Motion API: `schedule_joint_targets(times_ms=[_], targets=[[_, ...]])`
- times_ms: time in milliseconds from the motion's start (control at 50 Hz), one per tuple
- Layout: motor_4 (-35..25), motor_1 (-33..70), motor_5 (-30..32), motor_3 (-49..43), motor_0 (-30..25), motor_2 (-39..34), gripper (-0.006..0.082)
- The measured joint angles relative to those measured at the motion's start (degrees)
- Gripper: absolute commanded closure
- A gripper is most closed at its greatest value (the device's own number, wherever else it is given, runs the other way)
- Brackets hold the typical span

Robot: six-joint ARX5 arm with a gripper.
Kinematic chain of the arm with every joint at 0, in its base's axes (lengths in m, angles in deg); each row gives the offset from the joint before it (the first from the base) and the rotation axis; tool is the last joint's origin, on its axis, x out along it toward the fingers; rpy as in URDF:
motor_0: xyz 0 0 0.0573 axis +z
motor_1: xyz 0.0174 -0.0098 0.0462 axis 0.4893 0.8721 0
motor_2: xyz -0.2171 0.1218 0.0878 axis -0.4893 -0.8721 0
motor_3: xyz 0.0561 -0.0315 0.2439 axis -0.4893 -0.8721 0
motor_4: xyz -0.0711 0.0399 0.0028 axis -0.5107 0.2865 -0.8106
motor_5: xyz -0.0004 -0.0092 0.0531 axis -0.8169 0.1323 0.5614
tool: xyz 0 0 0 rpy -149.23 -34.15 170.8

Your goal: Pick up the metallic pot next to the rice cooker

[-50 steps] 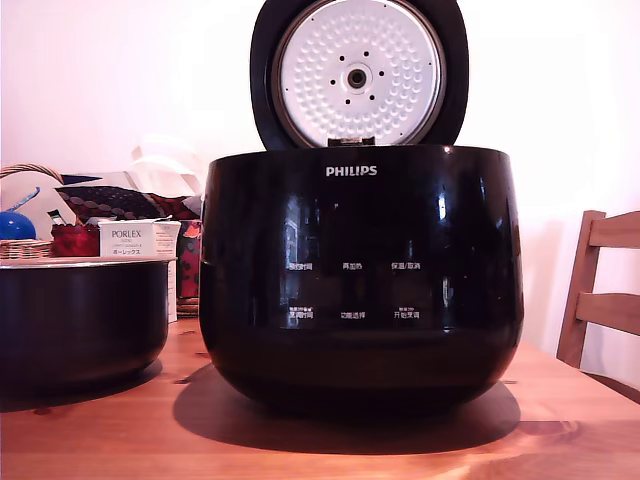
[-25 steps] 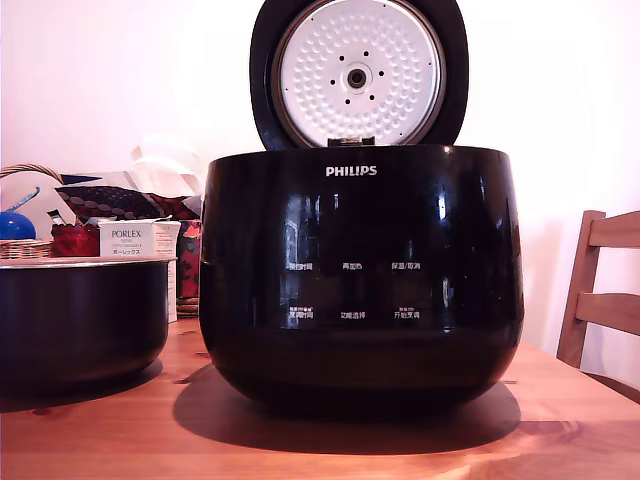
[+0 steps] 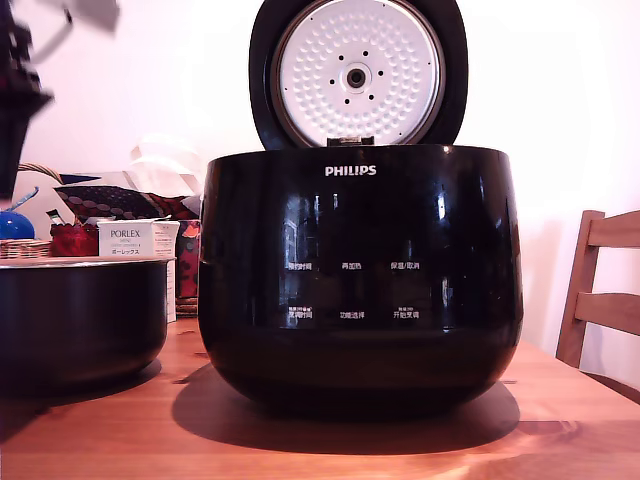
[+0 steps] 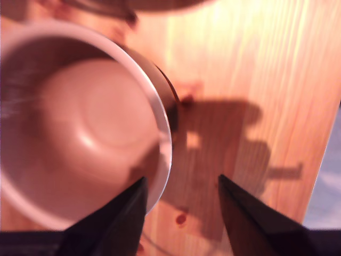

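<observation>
Both pincer (image 4: pixel 181 205) fingers astride pot rim (image 4: pixel 166 133)

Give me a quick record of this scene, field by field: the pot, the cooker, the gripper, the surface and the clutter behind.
pot: metallic pot, dark, pale rim, empty, at the exterior view's left on the table
cooker: rice cooker, glossy black, lid up, beside the pot on its right in the exterior view
gripper: gripper open, above the pot's rim, one finger over the pot's inside, the other over bare wood; not touching
surface: wooden table
behind pot: PORLEX box, wicker basket
far right: wooden chair
</observation>
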Motion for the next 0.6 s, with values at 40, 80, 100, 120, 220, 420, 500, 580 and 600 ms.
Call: schedule_joint_targets(times_ms=[40, 80, 100, 120, 220, 420, 500, 580, 600], targets=[[0.0, 0.6, 0.0, 0.2, 0.0, 0.0, 0.0381], [0.0, 1.0, 0.0, 0.5, 0.0, 0.0, 0.0381], [0.0, 1.3, 0.4, 0.7, 0.0, 0.0, 0.0381], [0.0, 1.4, 0.4, 0.9, 0.0, 0.0, 0.0381], [0.0, 2.3, 0.7, 2.1, 0.0, 0.0, 0.0381], [-0.1, 5.2, 0.7, 3.9, 0.1, 0.0, 0.0382], [-0.6, 6.4, 0.8, 4.3, 0.5, 0.0, 0.0382], [-0.7, 7.1, 0.8, 4.9, 1.0, 0.0, 0.0382], [-0.7, 7.2, 0.8, 4.9, 1.2, 0.1, 0.0382]])
